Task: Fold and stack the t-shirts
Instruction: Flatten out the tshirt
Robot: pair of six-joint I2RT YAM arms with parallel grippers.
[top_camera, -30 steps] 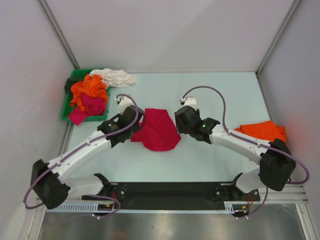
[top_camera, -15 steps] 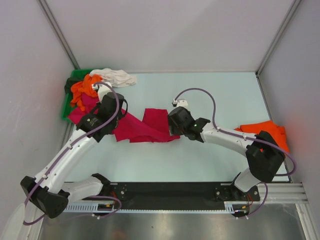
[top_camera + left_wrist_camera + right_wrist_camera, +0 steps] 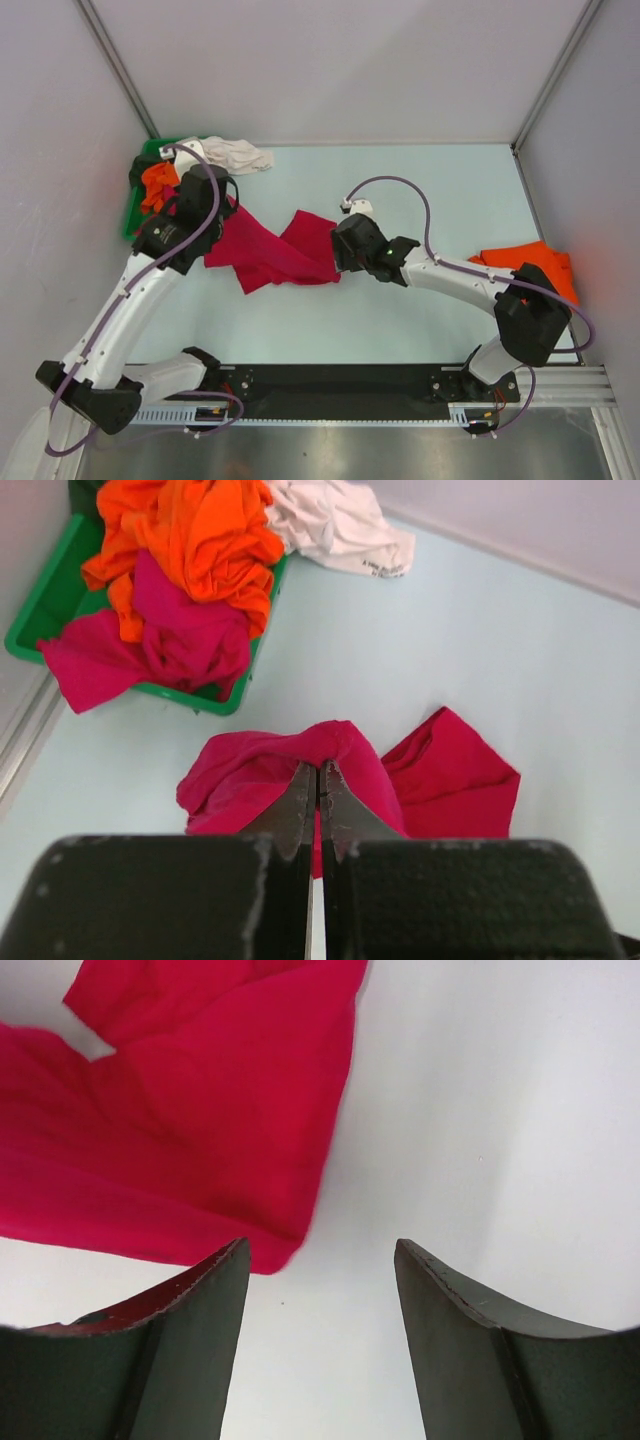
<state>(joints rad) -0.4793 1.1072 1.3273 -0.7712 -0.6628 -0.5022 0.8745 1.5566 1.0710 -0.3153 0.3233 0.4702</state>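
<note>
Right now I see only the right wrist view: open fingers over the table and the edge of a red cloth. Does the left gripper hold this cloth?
Observer: Yes. The left wrist view shows the left gripper shut on a bunched fold of the crimson t-shirt.
Operator: Is the whole shirt off the table?
Observer: No. The top view shows its far part lying spread on the table, next to the open right gripper.
Operator: Where are the other shirts?
Observer: An orange t-shirt and a magenta t-shirt fill the green bin at the far left corner; a white t-shirt lies at its far side.
</note>
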